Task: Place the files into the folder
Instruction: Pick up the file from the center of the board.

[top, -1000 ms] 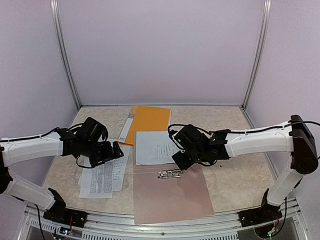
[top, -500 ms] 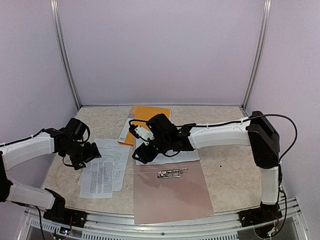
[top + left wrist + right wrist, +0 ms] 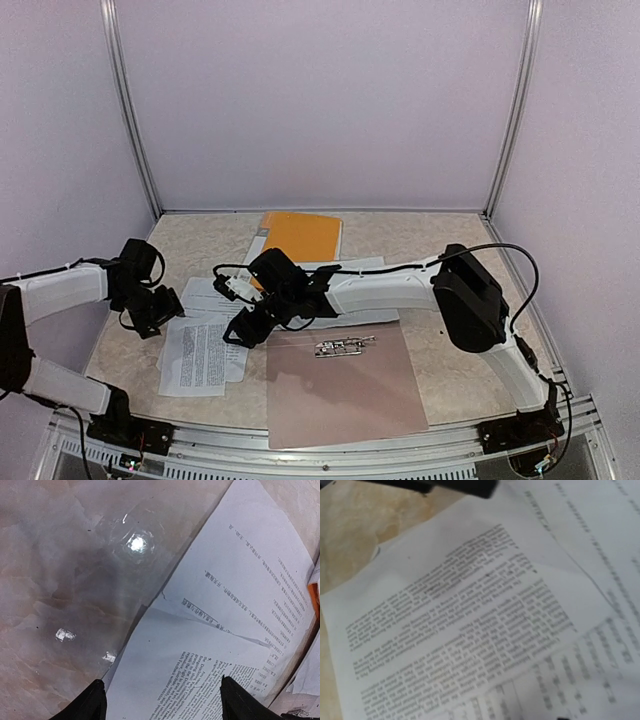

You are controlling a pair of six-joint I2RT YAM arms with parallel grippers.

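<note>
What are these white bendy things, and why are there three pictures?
They are two robot arms bolted to a table. The big picture looks down from above; the other two come from small cameras on the wrists. The left hand is open and holds nothing, with printed papers below it. The right hand reaches over those papers; I cannot tell whether it is open. Also lying there: a brown folder with a metal clip, and an orange cover.

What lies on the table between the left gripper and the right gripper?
The files: white printed sheets lie flat between the left gripper and the right gripper, as the top view shows.
</note>
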